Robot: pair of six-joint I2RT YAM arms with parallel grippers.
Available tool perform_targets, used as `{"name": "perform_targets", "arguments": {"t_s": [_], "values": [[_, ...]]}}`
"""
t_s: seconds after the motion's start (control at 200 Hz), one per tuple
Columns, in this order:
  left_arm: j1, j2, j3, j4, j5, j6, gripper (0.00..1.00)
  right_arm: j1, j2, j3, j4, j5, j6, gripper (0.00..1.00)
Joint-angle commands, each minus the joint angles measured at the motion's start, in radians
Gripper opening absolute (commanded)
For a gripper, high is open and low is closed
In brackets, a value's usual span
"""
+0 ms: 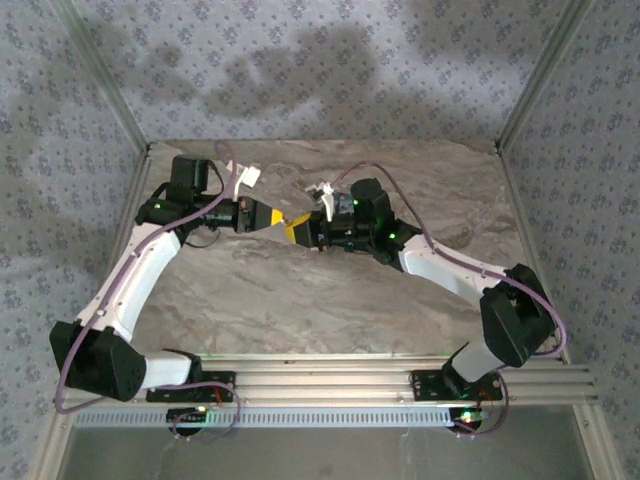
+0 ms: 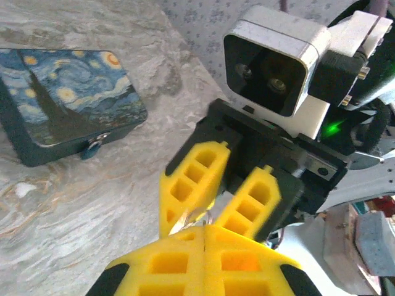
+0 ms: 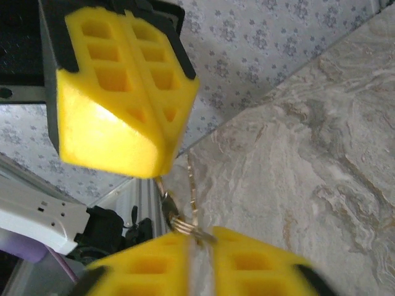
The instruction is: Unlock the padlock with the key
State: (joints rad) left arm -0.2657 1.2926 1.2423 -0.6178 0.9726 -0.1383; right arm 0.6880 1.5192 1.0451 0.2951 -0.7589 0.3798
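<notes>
A dark blue tin box with a yellow swirl print lies flat on the marble table, a small metal fastening on the near side face. My two grippers meet tip to tip above the table's middle. The left gripper (image 2: 203,229) (image 1: 283,222) is shut, and the key's wire ring (image 2: 199,217) sticks out at its tips. In the right wrist view the small dark key (image 3: 166,203) and its ring (image 3: 185,226) hang between the left gripper's shut fingers (image 3: 123,92) and my right gripper (image 3: 200,245). The right gripper's jaws stand a little apart, and the ring lies across the gap.
The marble table (image 1: 330,300) lies inside patterned fabric walls (image 1: 320,70) with metal frame posts (image 1: 100,80). The right arm's white wrist camera (image 2: 278,61) sits close in front of the left gripper. An aluminium rail (image 1: 330,385) runs along the near edge.
</notes>
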Motion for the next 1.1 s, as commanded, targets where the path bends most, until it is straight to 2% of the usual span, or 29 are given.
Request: {"name": "perform_targets", "arguments": {"t_s": [0.0, 0.05, 0.17, 0.29, 0.52, 0.764, 1.094], "values": [[0.000, -0.010, 0.065, -0.118, -0.144, 0.081, 0.00, -0.006, -0.034, 0.023, -0.155, 0.032, -0.088, 0.52], [-0.001, -0.007, 0.082, -0.158, -0.211, 0.094, 0.00, -0.007, -0.059, 0.016, -0.225, 0.068, -0.142, 0.59], [-0.003, 0.009, 0.114, -0.213, -0.280, 0.101, 0.00, -0.004, -0.121, -0.015, -0.302, 0.183, -0.218, 0.63], [-0.010, 0.006, 0.124, -0.208, -0.282, 0.087, 0.00, 0.011, -0.151, -0.020, -0.311, 0.277, -0.260, 0.63], [-0.023, -0.003, 0.131, -0.205, -0.271, 0.069, 0.00, 0.075, -0.143, 0.031, -0.347, 0.378, -0.352, 0.62], [-0.028, 0.002, 0.145, -0.229, -0.222, 0.055, 0.00, 0.201, -0.139, 0.064, -0.319, 0.645, -0.509, 0.55], [-0.036, -0.011, 0.140, -0.237, -0.195, 0.031, 0.00, 0.334, -0.076, 0.129, -0.259, 0.931, -0.746, 0.56]]}}
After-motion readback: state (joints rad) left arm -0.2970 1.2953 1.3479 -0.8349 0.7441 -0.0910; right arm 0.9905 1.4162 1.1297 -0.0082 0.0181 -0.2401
